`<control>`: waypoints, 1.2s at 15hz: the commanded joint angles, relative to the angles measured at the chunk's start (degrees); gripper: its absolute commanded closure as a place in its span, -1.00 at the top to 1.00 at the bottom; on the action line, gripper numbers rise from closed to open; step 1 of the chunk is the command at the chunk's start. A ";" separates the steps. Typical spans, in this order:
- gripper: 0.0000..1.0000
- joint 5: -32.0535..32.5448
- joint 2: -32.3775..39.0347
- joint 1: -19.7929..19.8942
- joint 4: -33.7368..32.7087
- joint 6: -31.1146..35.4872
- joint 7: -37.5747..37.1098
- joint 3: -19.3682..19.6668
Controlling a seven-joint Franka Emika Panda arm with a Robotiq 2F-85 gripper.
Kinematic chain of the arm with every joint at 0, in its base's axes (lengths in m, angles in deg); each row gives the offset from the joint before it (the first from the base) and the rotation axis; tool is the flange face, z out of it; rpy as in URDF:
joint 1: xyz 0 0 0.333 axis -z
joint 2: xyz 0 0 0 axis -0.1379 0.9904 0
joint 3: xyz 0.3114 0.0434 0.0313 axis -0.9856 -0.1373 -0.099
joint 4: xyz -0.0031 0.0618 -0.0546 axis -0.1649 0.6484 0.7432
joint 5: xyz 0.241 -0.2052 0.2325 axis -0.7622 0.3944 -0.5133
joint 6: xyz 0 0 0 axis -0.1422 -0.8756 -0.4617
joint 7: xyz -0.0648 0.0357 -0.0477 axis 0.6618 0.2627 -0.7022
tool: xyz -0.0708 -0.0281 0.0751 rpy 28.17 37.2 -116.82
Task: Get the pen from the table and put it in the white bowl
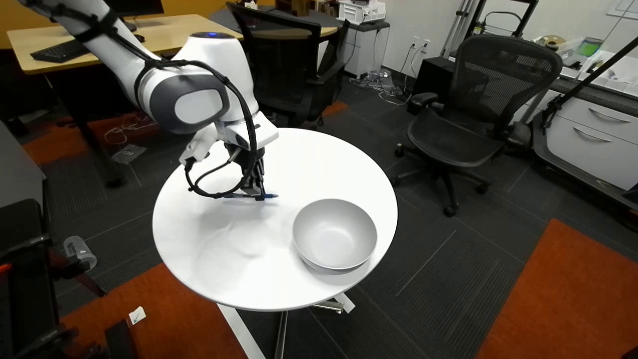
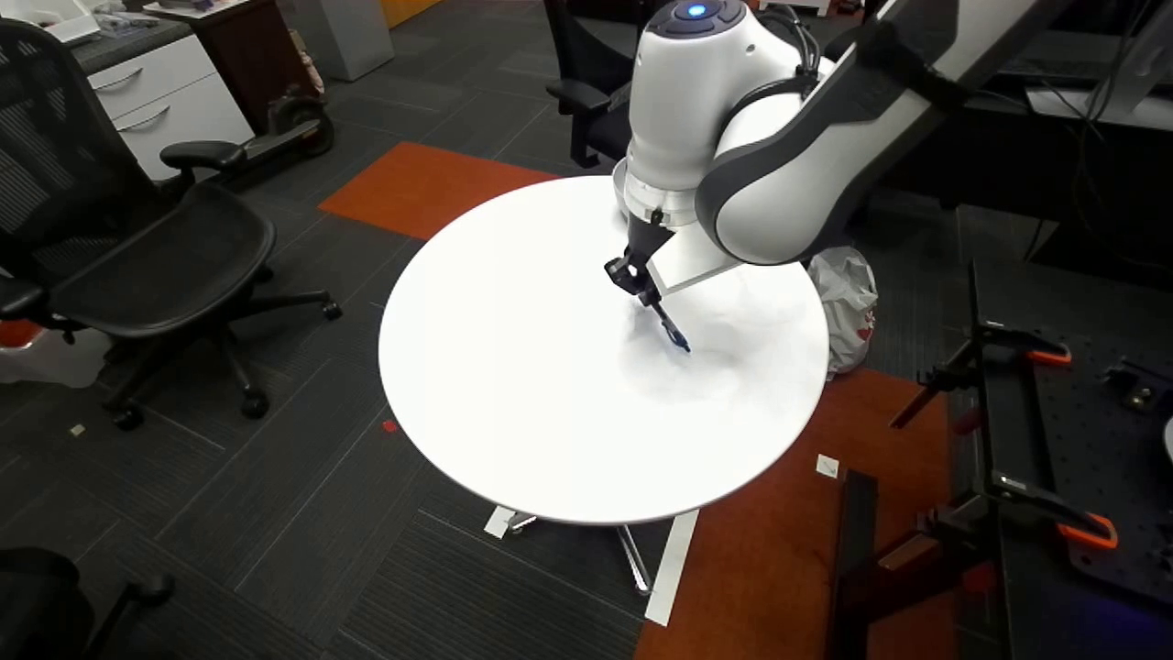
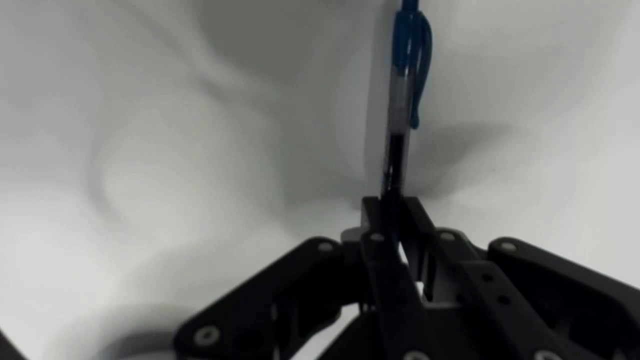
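The white table also shows round and bright in an exterior view and fills the wrist view. The blue pen has a clear barrel and a blue clip; it also shows in both exterior views. My gripper is shut on the pen around its barrel, low over the table. The pen lies roughly level; I cannot tell whether it touches the table. The whitish-grey bowl stands upright and empty, apart from my gripper; the arm mostly hides it in an exterior view.
Black office chairs stand around the table. A wooden desk is behind the arm. A black bench with orange-handled clamps stands beside the table. A white plastic bag hangs or lies past the table's edge.
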 commanded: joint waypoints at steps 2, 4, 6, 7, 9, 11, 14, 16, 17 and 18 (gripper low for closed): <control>-0.93 8.60 -9.70 -8.18 4.81 -0.42 -4.46 11.89; -0.93 12.93 -11.67 -8.78 4.05 -1.77 -6.47 15.40; -0.93 15.76 -12.46 -6.76 2.12 -3.25 -6.52 16.32; -0.93 16.68 -12.57 -5.58 1.38 -3.35 -5.92 16.36; -0.93 17.48 -11.46 -2.89 -0.75 -3.06 -4.87 15.78; -0.93 17.42 -9.95 -0.55 -2.79 -2.72 -4.18 15.12; -0.93 16.23 -7.87 2.34 -5.50 -2.65 -2.99 14.16; -0.93 14.73 -6.75 4.50 -6.86 -2.98 -1.42 12.59; -0.93 14.14 -6.11 5.36 -7.54 -3.16 -0.41 11.86; -0.93 13.89 -5.41 5.86 -8.21 -3.25 -0.09 11.51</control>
